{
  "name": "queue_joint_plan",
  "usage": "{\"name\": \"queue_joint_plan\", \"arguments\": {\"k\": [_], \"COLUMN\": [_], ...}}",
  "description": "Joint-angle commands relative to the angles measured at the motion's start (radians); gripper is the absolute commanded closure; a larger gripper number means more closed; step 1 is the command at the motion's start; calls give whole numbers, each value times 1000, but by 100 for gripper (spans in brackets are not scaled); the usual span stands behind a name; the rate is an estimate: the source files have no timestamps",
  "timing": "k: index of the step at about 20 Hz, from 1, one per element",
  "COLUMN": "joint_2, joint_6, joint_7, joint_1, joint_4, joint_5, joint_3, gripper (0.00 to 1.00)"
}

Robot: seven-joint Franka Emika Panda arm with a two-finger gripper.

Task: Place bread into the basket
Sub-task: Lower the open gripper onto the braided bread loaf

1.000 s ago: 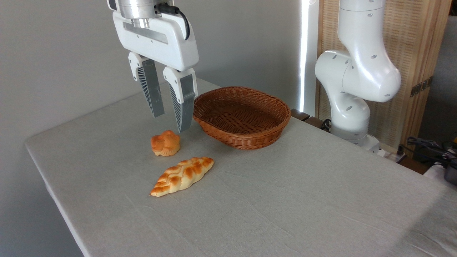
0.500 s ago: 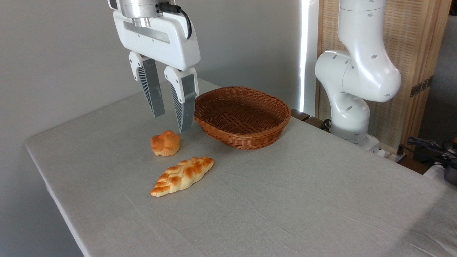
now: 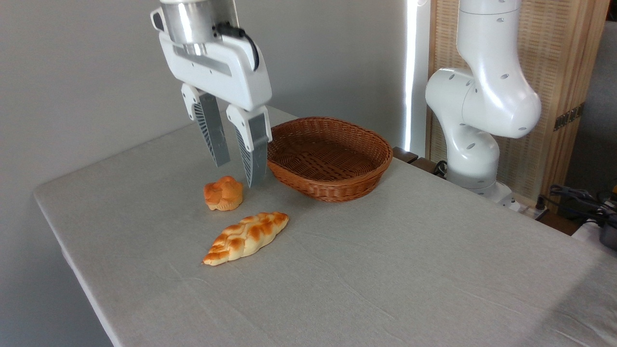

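So far nothing of the task is done, judging by how things lie. Nearest the camera, the braided bread (image 3: 246, 237) lies flat on the counter (image 3: 385, 279), slanted, its lower tip toward the front left edge and its upper tip toward the basket. Nothing touches it. Just behind it, apart by a narrow strip of cloth, sits a small round orange bun (image 3: 223, 193). Above and slightly behind the bun hangs the claw (image 3: 238, 173), its two ribbed fingers spread with a clear gap and nothing between them, tips pointing down and clear of the surface. To its right the oval wicker basket (image 3: 329, 158) stands empty, near the loaf but not touching it. What is left is the whole job: reaching the loaf, grasping it, carrying it over the rim and letting go.

The counter is covered in a pale grey cloth with faint creases, otherwise bare. Behind stands the white arm base (image 3: 475, 111), a plain grey wall, a bright vertical strip of light, a woven wooden screen, and some cables at far right.
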Motion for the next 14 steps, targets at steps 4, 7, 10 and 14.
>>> {"name": "queue_joint_plan", "arguments": {"k": [4, 7, 10, 14], "joint_2": [-80, -17, 5, 22], "joint_6": [210, 238, 247, 333], "joint_7": [-14, -17, -16, -19], "joint_1": [-81, -146, -147, -149], "joint_4": [-261, -285, -299, -371], "joint_5": [-8, -6, -2, 3], "joint_3": [-13, -11, -11, -11], "gripper": [0, 0, 0, 0]}}
